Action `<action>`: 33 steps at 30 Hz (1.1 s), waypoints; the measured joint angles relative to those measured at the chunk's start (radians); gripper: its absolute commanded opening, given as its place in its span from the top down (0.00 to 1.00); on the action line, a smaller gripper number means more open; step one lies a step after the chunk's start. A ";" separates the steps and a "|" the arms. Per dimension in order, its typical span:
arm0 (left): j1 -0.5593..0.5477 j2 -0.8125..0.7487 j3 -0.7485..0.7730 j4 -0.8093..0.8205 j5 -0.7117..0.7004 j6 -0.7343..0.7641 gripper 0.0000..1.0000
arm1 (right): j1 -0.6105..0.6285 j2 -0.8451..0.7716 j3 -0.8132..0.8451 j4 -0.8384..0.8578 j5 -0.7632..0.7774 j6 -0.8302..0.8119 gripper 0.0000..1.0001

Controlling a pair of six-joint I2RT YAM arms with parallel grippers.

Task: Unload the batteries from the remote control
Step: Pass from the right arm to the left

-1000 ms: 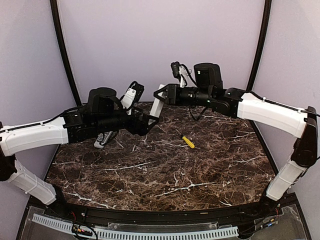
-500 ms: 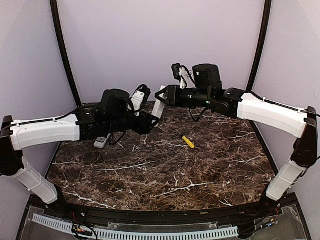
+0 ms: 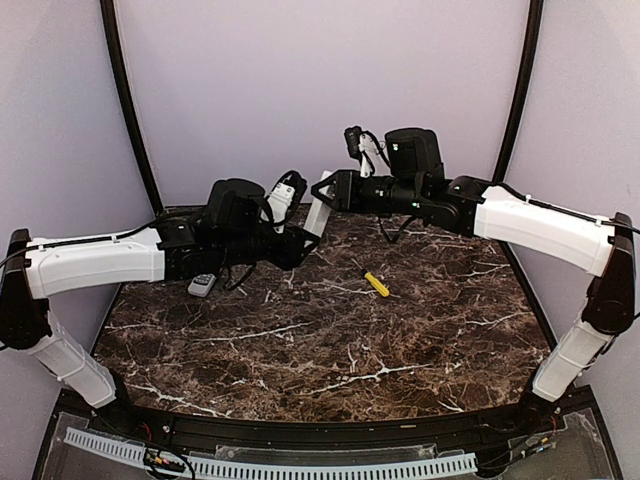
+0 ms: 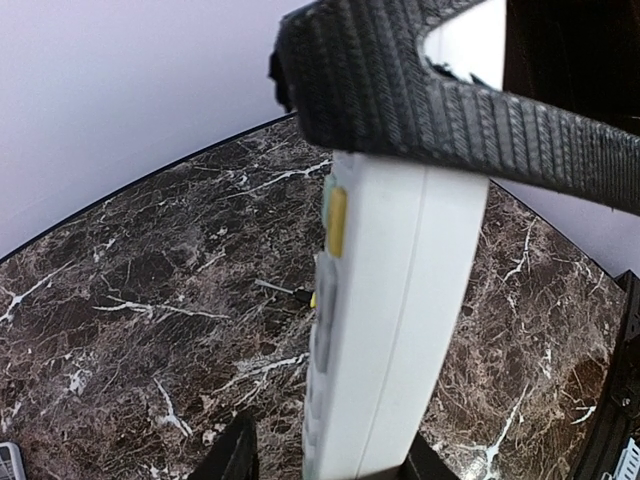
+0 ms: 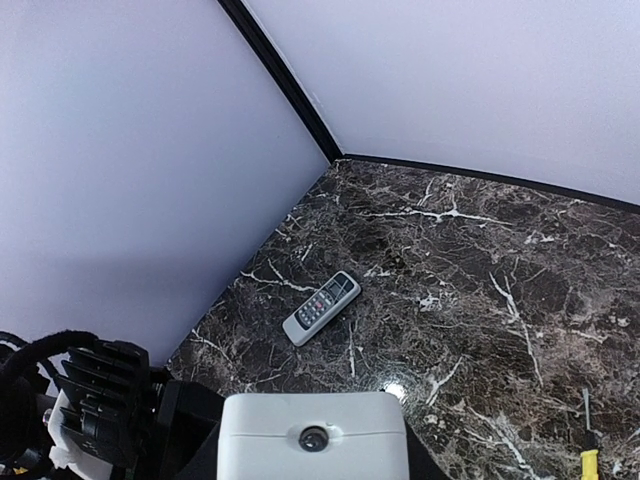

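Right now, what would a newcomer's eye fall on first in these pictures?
A white remote is held aloft over the back of the table, its upper end in the right pincer, while the left pincer flanks its lower end. Next come a grey remote lying on the table's left side and a yellow tool lying right of centre.

The table [image 3: 330,350] has a dark brown marble-patterned top with white veins, and a black rim runs along its far edge below the pale walls. A small grey remote [image 3: 202,285] lies flat at the far left, buttons up. A yellow-handled tool [image 3: 376,283] lies right of centre, well apart from the remote, its thin metal tip pointing toward the far left.
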 measured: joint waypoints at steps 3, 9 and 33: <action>0.000 0.007 0.005 0.002 0.004 -0.001 0.62 | 0.000 0.000 0.000 0.000 0.002 -0.001 1.00; -0.001 0.012 0.012 0.003 0.016 -0.001 0.67 | 0.000 0.000 0.000 0.002 0.002 0.000 1.00; -0.003 0.019 0.018 -0.006 0.080 0.027 1.00 | -0.025 -0.018 -0.029 -0.008 0.000 -0.003 0.20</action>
